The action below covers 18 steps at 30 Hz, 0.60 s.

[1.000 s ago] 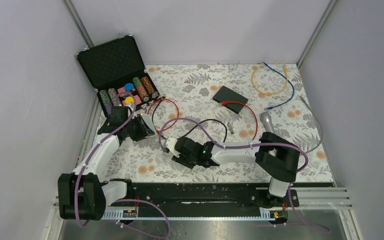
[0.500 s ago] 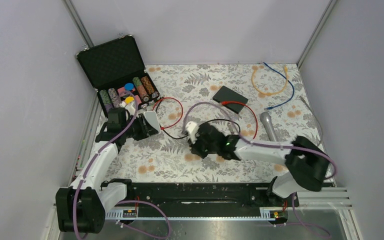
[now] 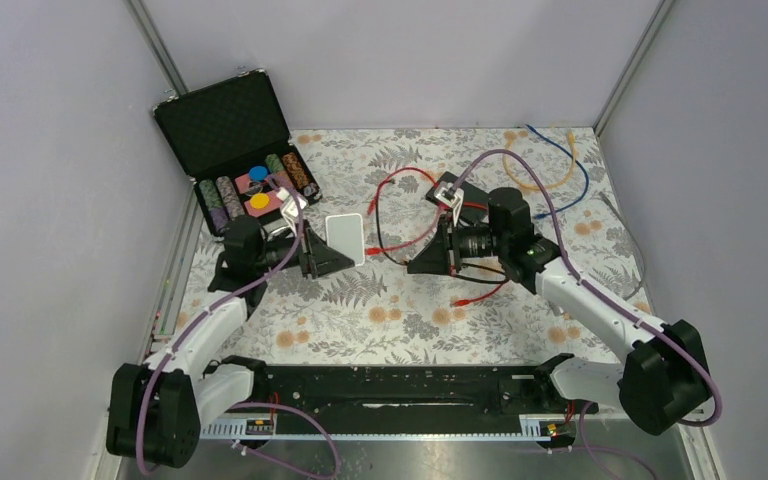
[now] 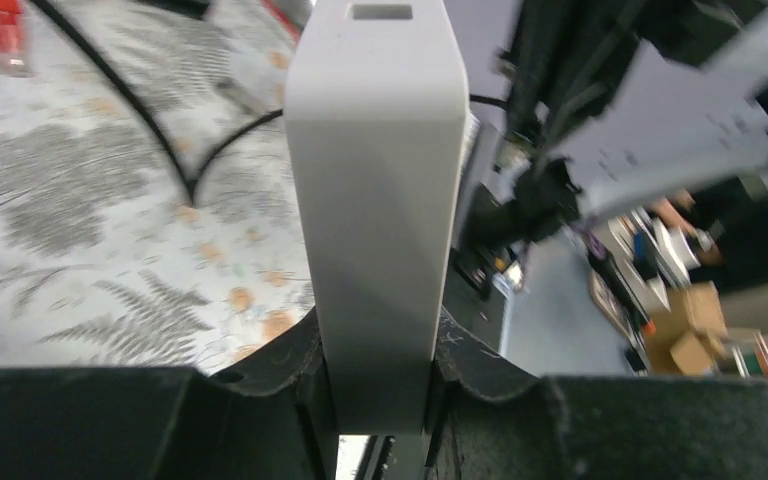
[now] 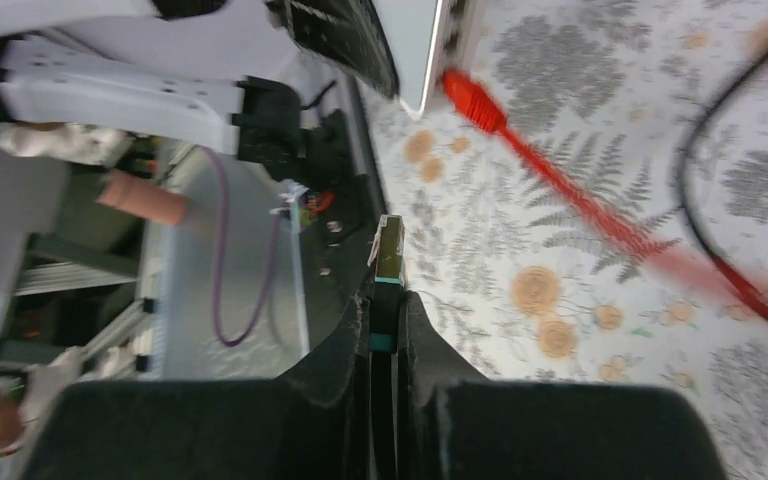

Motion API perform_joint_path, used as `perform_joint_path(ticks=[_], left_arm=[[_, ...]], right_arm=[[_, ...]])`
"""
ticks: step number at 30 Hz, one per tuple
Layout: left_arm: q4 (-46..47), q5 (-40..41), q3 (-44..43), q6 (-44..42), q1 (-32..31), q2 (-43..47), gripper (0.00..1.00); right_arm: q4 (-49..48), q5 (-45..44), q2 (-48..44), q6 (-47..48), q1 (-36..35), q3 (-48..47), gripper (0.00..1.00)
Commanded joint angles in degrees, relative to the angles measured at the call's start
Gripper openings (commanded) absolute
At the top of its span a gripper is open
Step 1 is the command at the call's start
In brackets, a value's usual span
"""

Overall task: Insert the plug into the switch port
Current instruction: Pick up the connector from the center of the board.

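Note:
The switch [image 3: 345,238] is a flat white box held upright above the mat by my left gripper [image 3: 322,258], which is shut on its lower end. In the left wrist view the switch [image 4: 375,180] fills the middle, clamped in the left gripper [image 4: 375,345], with a port [image 4: 380,12] on its far end. My right gripper [image 3: 422,262] faces it from the right, a short gap away. It is shut on the plug [image 5: 388,262], a small clear tip with a teal band on a black cable, pinched in the right gripper [image 5: 385,300]. The switch's edge [image 5: 415,50] shows ahead of it.
An open black case [image 3: 230,125] with poker chips stands at the back left. A red cable [image 3: 400,185] loops between the grippers, and its red plug [image 5: 470,100] lies near the switch. Orange [image 3: 535,165] and blue [image 3: 575,170] cables lie back right beside a black box [image 3: 460,190].
My right gripper closed on the black cable's plug and swung it from left of centre up to the right. My left arm carried the switch rightward toward the middle.

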<state>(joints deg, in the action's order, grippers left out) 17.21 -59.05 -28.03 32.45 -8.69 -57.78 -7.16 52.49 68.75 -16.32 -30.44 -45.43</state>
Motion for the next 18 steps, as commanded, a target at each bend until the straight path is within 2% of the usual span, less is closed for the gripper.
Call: perform_joint_path(ticks=[1,3,6,8,12,18], left_arm=[[7.2,-15.5,-4.5,-4.8,-3.8,-3.2,0.00],[-0.9,-17.3,-7.2,-11.5,-4.7,-4.5,0.00],[-18.4,-18.6,-12.7,-25.4,-4.9,-6.2,0.00],[-24.5,-19.7,-14.8,-29.5,-5.0,-6.4,0.00],[-25.5,-21.2,-16.0,-28.9,-5.1,-4.5,0.00],[-25.4,-22.3,-15.5,-27.6,-5.8,-1.9,0.00]], right_arm=[[-3.9,15.6,1.3,-7.3,1.7,-5.9,0.00],[-3.7,17.5,1.7,-6.6,2.3,-7.2,0.00],[-3.7,20.8,3.7,-7.6,4.2,-9.1,0.00],[-3.6,22.8,4.5,-7.3,5.3,-9.3,0.00],[-7.2,25.5,6.5,-8.2,5.6,-8.6,0.00],[-36.6,26.6,10.2,-28.7,5.3,-4.6,0.00]])
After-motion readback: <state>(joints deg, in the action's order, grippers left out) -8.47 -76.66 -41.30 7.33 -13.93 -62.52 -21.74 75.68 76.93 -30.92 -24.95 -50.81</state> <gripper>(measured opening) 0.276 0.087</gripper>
